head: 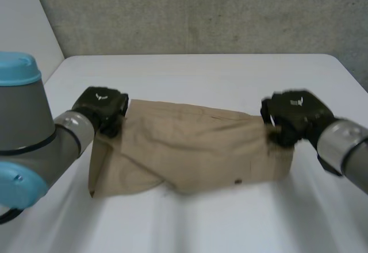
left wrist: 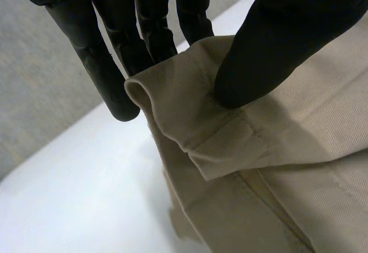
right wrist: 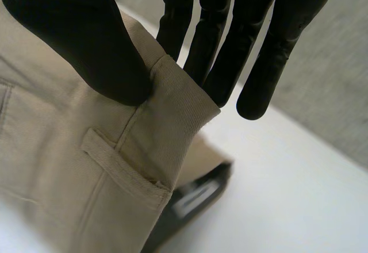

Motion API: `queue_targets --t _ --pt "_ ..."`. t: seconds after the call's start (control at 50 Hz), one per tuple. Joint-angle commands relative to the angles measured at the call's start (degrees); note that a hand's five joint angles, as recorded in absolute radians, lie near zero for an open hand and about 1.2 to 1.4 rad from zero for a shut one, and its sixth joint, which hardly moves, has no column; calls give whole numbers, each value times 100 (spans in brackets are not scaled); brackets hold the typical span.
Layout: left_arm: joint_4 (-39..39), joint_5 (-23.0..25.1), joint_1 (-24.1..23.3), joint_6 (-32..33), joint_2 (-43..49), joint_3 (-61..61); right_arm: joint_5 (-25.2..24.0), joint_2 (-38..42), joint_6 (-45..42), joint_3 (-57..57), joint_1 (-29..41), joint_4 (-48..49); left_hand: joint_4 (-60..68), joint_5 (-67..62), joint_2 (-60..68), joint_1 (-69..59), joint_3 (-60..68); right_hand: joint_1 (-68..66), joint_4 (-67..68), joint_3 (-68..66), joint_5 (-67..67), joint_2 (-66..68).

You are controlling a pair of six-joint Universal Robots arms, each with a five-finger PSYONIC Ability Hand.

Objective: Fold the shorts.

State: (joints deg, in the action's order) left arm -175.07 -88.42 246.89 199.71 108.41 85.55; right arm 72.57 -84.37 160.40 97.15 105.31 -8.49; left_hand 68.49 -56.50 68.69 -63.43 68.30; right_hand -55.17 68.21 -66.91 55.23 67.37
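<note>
The tan shorts (head: 190, 149) hang a little above the white table (head: 201, 75), stretched between my two hands. My left hand (head: 102, 108) pinches the cloth's left upper corner. In the left wrist view the thumb (left wrist: 270, 40) presses a hemmed edge of the shorts (left wrist: 230, 144) against the fingers (left wrist: 109, 52). My right hand (head: 294, 117) holds the right upper corner. In the right wrist view its thumb (right wrist: 86, 40) clamps the waistband with a belt loop (right wrist: 123, 169) against the fingers (right wrist: 230, 40). The lower part of the shorts hangs clear of the table.
A grey wall (head: 201, 11) stands behind the table's far edge. The table's bare surface lies in front of the shorts (head: 190, 224) and behind them.
</note>
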Motion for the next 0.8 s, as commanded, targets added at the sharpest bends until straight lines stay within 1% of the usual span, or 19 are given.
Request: queue_targets --t 0.02,0.04,0.06,0.08,0.16,0.26,0.3,0.32,0.34,0.44,0.54,0.56,0.6,0.62,0.64,0.66,0.72,0.78,0.8 --pt "-677 -26 26 24 1170 -1415 907 1737 203 -1987 700 576 1151 -1350 1131 -1657 1170 -2483 1179 -1309 1477 1263" --pt "-721 -26 26 24 1312 -1584 908 1739 203 -1989 701 576 1151 -1350 1131 -1657 1170 -2483 1179 -1309 1477 1263" --pt "-765 -26 44 33 1462 -1742 1143 2148 107 -2425 797 568 1151 -1350 1131 -1657 1170 -2483 1179 -1309 1477 1263" --pt "-827 -26 61 33 1611 -1892 1476 2779 -146 -3029 859 541 1151 -1350 1131 -1657 1170 -2483 1179 -1309 1477 1263" --pt "-1169 -35 263 278 2402 -2604 1830 3652 -543 -3893 886 532 1151 -1350 1131 -1657 1170 -2483 1179 -1309 1477 1263" --pt "-1582 9 228 901 3342 -3359 1910 4436 -676 -4704 947 541 1151 -1350 1131 -1657 1170 -2483 1179 -1309 1477 1263" --pt "-1749 0 228 1008 3589 -3562 1919 4587 -676 -4855 947 532 1151 -1350 1131 -1657 1170 -2483 1179 -1309 1477 1263" --pt "-1837 0 228 1052 3703 -3650 1954 4926 -694 -5255 965 454 1151 -1350 1131 -1657 1170 -2483 1179 -1309 1477 1263" --pt "-2003 9 228 1114 3878 -3808 1972 5043 -711 -5398 973 401 1151 -1350 1131 -1657 1170 -2483 1179 -1309 1477 1263" --pt "-2304 123 211 1132 4223 -3994 2147 5509 -790 -6110 1096 164 1151 -1350 1131 -1657 1170 -2483 1179 -1309 1477 1263" --pt "-2462 466 132 1132 4285 -3871 2227 5730 -957 -6375 1123 154 1120 -1319 1100 -1626 1139 -2483 1179 -1309 1477 1263" --pt "-2506 501 105 1132 4285 -3827 2227 5730 -1010 -6393 1123 198 187 -386 167 -693 206 -1323 19 -149 318 103" --pt "-2611 563 70 1132 4267 -3731 2235 5738 -1045 -6445 1123 225 -2566 2367 -2586 2060 -2547 730 -2034 1905 -1736 -1950" --pt "-2751 580 44 1140 4241 -3634 2244 5738 -1054 -6489 1123 251 -5112 4914 -5133 4606 -5093 1840 -3144 3014 -2845 -3060" --pt "-2944 572 35 1149 4214 -3564 2297 5730 -1046 -6620 1123 338 -5849 5650 -5869 5343 -5830 3899 -5203 5073 -4905 -5119" --pt "-2946 572 35 1149 4214 -3563 2375 5721 -1045 -6691 1123 383 -5849 5650 -5869 5343 -5830 4517 -5821 5691 -5523 -5737" --pt "-3287 493 35 1141 3909 -3406 2674 5599 -993 -6893 1097 410 -5849 5650 -5869 5343 -5830 4517 -5821 5691 -5523 -5737" --pt "-3289 352 87 1141 3556 -3195 2780 5370 -975 -6894 1070 392 -5849 5650 -5869 5343 -5830 4517 -5821 5691 -5523 -5737" --pt "-3262 230 96 1132 3277 -2985 2780 5117 -940 -6798 1070 322 -5849 5650 -5869 5343 -5830 4517 -5821 5691 -5523 -5737"
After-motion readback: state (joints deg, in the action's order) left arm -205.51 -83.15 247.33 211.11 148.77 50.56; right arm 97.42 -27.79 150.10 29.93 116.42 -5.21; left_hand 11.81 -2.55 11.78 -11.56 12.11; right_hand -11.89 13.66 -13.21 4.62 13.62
